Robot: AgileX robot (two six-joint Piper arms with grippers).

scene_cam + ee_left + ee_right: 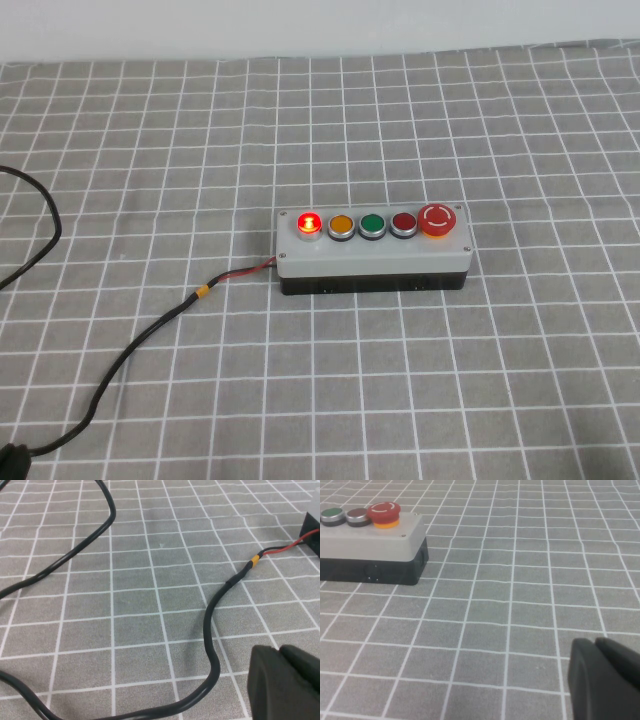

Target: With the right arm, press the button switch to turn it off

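The button switch [310, 222] is small, round and red, and it glows in its silver collar at the left end of a long grey box [372, 255] in the middle of the table. Of my arms, only the left gripper's tip shows in the high view. My right gripper [595, 642] is shut and empty, low over the cloth, well off from the box's mushroom-button end [384, 513]. The button switch is out of the right wrist view. My left gripper [279, 650] is shut and empty beside the black cable [212, 630].
Yellow [341, 226], green [372, 224], maroon [403, 223] and red mushroom [439, 219] buttons follow on the box. A black cable [150, 330] with red wire runs from the box's left end to the front left. A grey checked cloth [500, 380] covers the table.
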